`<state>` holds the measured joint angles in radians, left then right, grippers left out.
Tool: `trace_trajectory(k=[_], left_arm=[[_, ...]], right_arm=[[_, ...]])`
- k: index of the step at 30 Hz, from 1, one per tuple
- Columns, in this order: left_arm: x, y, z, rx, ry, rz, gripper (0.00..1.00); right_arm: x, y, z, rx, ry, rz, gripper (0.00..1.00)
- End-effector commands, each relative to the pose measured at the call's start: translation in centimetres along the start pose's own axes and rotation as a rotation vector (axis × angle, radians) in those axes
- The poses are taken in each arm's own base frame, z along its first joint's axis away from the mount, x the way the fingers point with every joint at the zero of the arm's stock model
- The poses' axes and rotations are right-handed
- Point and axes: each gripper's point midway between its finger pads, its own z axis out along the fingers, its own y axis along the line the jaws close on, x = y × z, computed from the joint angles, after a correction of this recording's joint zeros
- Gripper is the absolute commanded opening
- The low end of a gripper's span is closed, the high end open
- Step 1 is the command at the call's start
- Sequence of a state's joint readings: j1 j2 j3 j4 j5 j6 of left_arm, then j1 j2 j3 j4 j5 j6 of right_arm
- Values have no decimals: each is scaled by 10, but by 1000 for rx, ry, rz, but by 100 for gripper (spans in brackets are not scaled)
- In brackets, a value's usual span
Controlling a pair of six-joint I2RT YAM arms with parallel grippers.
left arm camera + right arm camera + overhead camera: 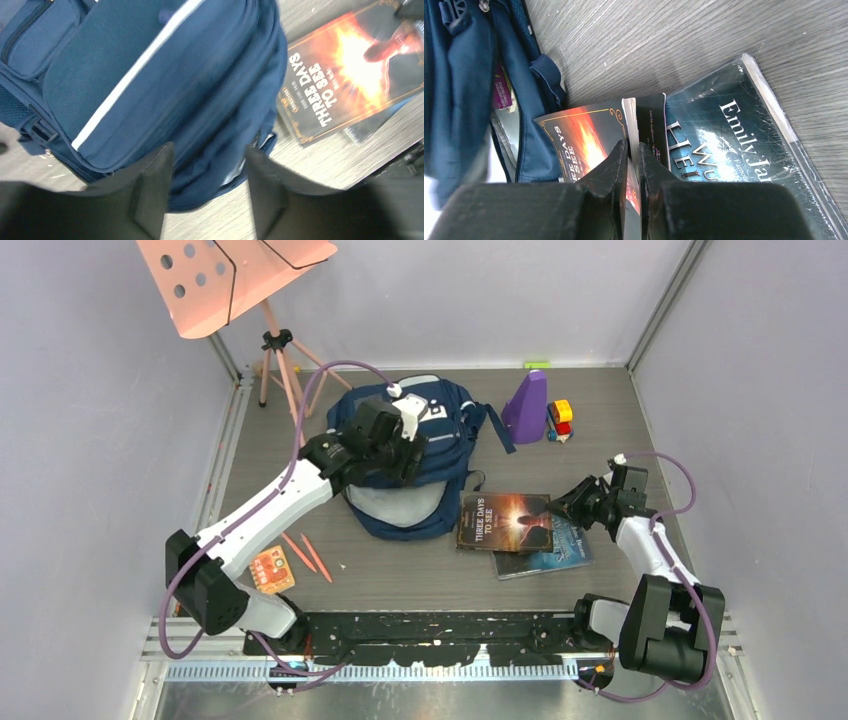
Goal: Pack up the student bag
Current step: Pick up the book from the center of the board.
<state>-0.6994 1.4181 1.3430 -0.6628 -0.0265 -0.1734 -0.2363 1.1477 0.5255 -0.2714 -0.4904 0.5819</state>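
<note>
The student bag (445, 415), navy with white stripes, lies at the middle back of the table with its pale grey lining showing at the near end. My left gripper (405, 455) hovers over it, open; in the left wrist view the bag (150, 75) fills the left and middle of the frame and its lower fabric edge shows between the spread fingers (152, 190), not pinched. Right of the bag lies the book "Three Days to See" (505, 522) on top of a darker blue book (550, 558). My right gripper (633, 155) is shut on the right edge of the orange-covered book (584, 140), beside the blue book (724, 145).
A pink music stand (235, 280) rises at the back left. A purple cone-shaped object (527, 405) and a small coloured block toy (561, 418) stand at the back right. Two orange pencils (310, 555) and an orange card (272, 570) lie near the left arm.
</note>
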Motion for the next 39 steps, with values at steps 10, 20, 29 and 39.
trace_trajectory(k=[10, 20, 29, 39], left_arm=[[-4, -91, -39, 213, -277, -368, 72], [56, -146, 14, 446, -228, -753, 67], [81, -158, 69, 435, -213, -795, 62], [118, -153, 107, 368, -159, -879, 61]], right_arm=[[-20, -15, 0, 137, -93, 50, 15], [-30, -4, -9, 97, -161, 13, 56], [-33, 10, -20, 43, -189, -15, 67], [-38, 27, -25, -14, -194, -27, 69]])
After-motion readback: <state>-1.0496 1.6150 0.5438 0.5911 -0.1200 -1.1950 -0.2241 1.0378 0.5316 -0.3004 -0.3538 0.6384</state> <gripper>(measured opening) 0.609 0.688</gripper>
